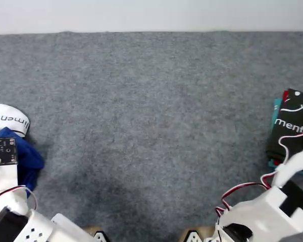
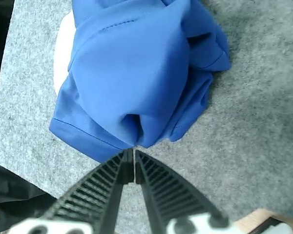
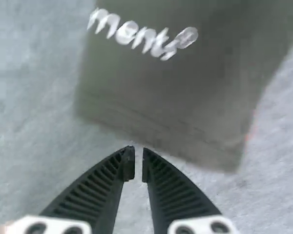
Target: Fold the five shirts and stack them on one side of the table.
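We found the left gripper (image 2: 133, 158) clenched, its fingers pinched together on nothing, above the table just short of the near edge of the blue shirt (image 2: 136, 73). That shirt lay crumpled at the left edge of the grey table (image 1: 151, 101), partly covering a white shirt (image 1: 7, 117) beneath and beyond it. The right gripper (image 3: 134, 163) hung above the bare table with its fingers drawn nearly together and nothing between them, just beside the near edge of the folded black shirt (image 3: 185, 83). That black shirt topped a neat stack at the right edge of the table, with a teal shirt (image 1: 275, 108) peeking out underneath.
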`<state>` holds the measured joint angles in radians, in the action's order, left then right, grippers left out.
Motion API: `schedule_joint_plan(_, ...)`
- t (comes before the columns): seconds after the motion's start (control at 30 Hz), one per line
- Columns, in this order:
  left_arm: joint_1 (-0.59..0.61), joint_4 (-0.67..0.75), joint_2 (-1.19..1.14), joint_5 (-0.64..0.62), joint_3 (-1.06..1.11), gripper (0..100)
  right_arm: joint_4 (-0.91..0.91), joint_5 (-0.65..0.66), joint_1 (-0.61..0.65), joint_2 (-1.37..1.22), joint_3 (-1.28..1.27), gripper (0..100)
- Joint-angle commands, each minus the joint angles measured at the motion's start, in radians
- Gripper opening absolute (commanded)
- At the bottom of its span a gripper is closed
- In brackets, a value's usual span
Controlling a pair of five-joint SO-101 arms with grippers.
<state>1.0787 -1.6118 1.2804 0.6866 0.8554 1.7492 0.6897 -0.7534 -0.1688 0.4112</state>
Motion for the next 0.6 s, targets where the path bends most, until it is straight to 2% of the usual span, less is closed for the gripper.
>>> schedule_joint_plan(0.0, -0.009, -0.014, 0.005, 0.0, -0.058, 2, 0.048, -0.037, 0.008, 0.088, 0.014, 1.0)
schedule_joint_plan(0.1, -0.009, -0.012, -0.003, 0.002, -0.061, 2, 0.047, -0.124, 0.007, 0.156, -0.063, 0.8)
schedule_joint_plan(0.23, -0.008, 0.005, -0.003, 0.063, -0.058, 2, 0.047, -0.13, 0.044, 0.252, -0.199, 0.9)
schedule_joint_plan(0.4, 0.005, 0.066, -0.006, 0.101, -0.051, 15, 0.045, -0.135, 0.102, 0.389, -0.397, 0.9)
schedule_joint_plan(0.57, 0.002, 0.066, -0.028, 0.106, -0.033, 20, 0.045, -0.135, 0.17, 0.495, -0.621, 0.9)
